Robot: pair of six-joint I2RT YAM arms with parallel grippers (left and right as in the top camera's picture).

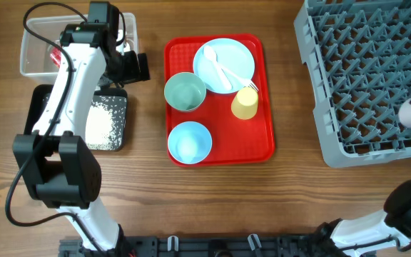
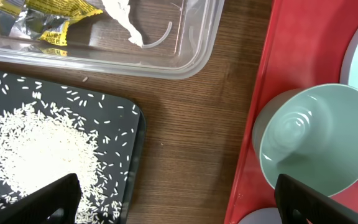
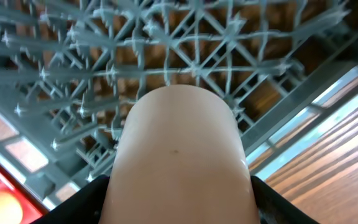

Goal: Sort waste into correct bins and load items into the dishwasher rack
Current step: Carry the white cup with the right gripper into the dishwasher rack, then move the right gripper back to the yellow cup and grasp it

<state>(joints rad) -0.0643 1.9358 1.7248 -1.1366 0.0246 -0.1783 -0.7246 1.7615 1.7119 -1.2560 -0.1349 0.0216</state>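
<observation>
One white cup (image 3: 179,168) is clamped between the right claw's (image 3: 179,208) fingers, gripped across its round wall; the dishwasher rack (image 3: 166,56) lies directly beyond it. It looks light, stiff and smooth, so probably slippery; a hold across the wall seems safest. The left claw (image 2: 179,202) hangs with jaws apart; rice grains (image 2: 36,149) on the black tray (image 2: 135,143) lie to one side, a green bowl (image 2: 319,140) to the other.

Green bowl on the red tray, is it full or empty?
Empty. The left wrist view looks right into the green bowl and shows only its bare inside.
</observation>
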